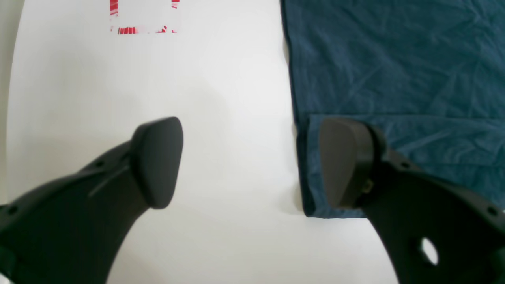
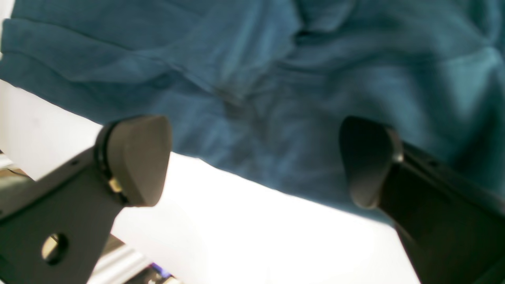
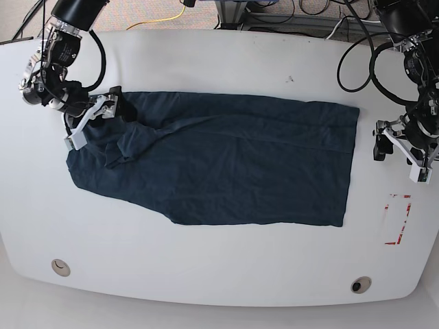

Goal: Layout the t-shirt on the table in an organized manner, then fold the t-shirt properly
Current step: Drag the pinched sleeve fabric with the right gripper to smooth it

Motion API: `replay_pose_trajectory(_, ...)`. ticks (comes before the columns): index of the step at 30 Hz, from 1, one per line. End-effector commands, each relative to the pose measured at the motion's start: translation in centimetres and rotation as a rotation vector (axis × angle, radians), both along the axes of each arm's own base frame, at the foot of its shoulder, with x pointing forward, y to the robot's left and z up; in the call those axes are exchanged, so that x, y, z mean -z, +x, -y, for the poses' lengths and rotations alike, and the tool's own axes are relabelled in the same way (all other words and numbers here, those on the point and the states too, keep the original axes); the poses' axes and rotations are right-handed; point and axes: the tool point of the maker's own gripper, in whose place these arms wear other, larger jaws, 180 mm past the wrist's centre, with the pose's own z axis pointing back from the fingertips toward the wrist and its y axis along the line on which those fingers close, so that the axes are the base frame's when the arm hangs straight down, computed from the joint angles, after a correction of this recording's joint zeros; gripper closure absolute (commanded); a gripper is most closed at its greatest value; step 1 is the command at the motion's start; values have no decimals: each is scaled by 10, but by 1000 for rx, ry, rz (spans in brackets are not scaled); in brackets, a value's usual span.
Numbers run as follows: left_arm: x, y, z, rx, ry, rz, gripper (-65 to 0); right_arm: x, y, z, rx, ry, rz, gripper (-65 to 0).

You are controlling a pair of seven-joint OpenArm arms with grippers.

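Note:
The dark navy-teal t-shirt (image 3: 233,161) lies spread lengthwise across the white table (image 3: 219,267), bunched and wrinkled at its left end. My left gripper (image 3: 400,154) hovers open just off the shirt's right edge. In the left wrist view this gripper (image 1: 250,163) holds nothing; one finger is over bare table, the other over a folded corner of the t-shirt (image 1: 394,71). My right gripper (image 3: 92,120) is open over the rumpled left end. In the right wrist view it (image 2: 252,159) straddles the edge of the t-shirt (image 2: 252,79), with nothing gripped.
A red dashed rectangle mark (image 3: 398,219) sits near the table's right edge, also seen as the red mark (image 1: 142,19). Two grommet holes (image 3: 60,266) (image 3: 360,283) are near the front edge. Cables (image 3: 357,55) trail at the back right.

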Motion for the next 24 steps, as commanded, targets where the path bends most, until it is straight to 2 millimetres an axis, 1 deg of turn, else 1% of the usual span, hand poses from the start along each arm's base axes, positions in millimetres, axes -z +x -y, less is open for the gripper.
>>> replay_pose_trajectory(1, -15, 7, -3, 4, 13, 49, -511, -10, 11, -17, -27, 34, 49, -650)
replay_pose_trajectory(7, -15, 7, -3, 3, 13, 49, -511, -6, 12, -37, -45, 77, 46, -650)
replay_pose_trajectory(11, -15, 7, -4, 3, 14, 49, -511, -7, 20, -43, -40, 101, 56, -650)
replay_pose_trajectory(18, -15, 7, -4, 3, 14, 49, -511, 9, 30, -43, -10, 167, 3, -650)
replay_pose_trajectory(20, -15, 7, -4, 3, 14, 49, -511, 11, 31, -43, -1, 178, 1, -650)
replay_pose_trajectory(24, -16, 7, -4, 3, 16, 51, -511, 7, 40, -42, 3, 187, 17, -650)
